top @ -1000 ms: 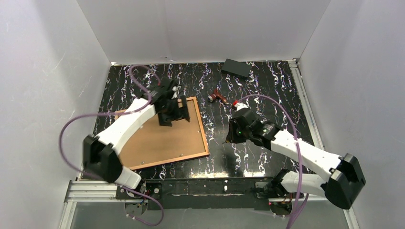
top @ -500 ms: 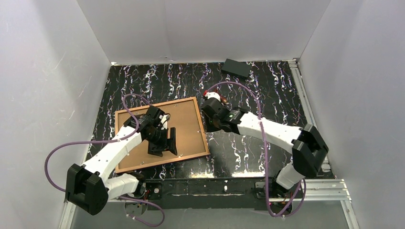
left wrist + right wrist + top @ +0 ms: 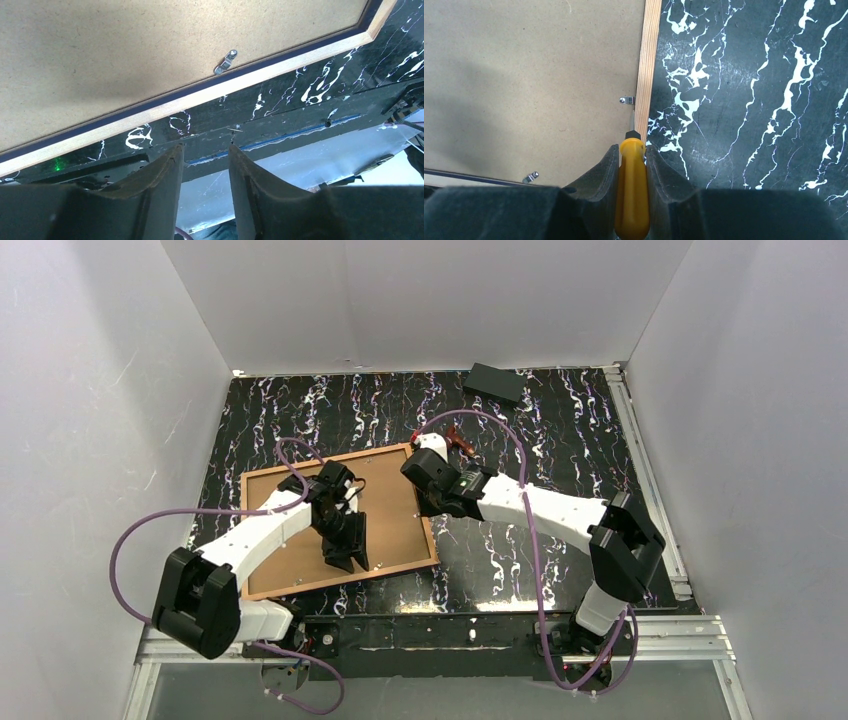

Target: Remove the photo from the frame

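Photo (image 3: 390, 510) sits inside the frame (image 3: 648, 60), the pair lying face down on the left-centre of the black marbled table (image 3: 580, 420), so that only the plain brown board back shows. Around the board runs the frame's back, pale wood with a thin navy line on its inner side. Small metal clips stand at the board's edge: one (image 3: 226, 61) on the near side in the left wrist view, another (image 3: 627, 100) on the right side in the right wrist view. Over the near right part of the board hangs the left gripper (image 3: 205, 152), its jaws apart with nothing between them. At the frame's right side, the right gripper (image 3: 631, 150) is clenched on the yellow handle of a screwdriver (image 3: 633, 200). The thin blade points along the inner side of the wood strip toward the right-side clip, its tip just beside that clip; whether they touch I cannot tell. Well apart from all this, a black block (image 3: 497, 382) lies at the table's far edge, close to the back wall.
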`<state>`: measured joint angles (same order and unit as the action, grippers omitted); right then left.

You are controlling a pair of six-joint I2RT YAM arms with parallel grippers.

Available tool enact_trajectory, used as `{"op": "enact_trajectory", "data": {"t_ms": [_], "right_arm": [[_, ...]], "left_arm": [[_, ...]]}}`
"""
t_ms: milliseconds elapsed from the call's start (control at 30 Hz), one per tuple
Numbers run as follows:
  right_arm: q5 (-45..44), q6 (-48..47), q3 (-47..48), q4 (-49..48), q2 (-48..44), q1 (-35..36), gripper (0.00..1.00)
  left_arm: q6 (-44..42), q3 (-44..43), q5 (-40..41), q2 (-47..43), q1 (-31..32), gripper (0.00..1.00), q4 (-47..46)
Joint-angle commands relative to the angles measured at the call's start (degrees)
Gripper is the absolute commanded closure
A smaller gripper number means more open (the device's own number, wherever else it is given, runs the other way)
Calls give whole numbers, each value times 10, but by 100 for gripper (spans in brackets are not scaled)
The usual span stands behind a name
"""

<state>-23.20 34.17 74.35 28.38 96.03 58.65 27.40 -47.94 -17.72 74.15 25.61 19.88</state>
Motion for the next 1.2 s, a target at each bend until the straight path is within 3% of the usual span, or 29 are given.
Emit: {"op": "enact_trajectory", "data": {"t_ms": [0, 267, 600, 1167], "right_arm": [[-9, 7, -15, -23, -24, 6, 99], [-5, 12, -45, -51, -31, 6, 99], [-23, 4, -45, -58, -8, 7, 99], [-42, -32, -46, -107, 17, 6, 99]], "left_arm": [[22, 19, -19, 15, -4, 64, 38], [124, 106, 21, 12, -3, 77, -77], [124, 111, 84, -42, -3, 77, -62], [171, 143, 124, -23, -3, 77, -39]]}}
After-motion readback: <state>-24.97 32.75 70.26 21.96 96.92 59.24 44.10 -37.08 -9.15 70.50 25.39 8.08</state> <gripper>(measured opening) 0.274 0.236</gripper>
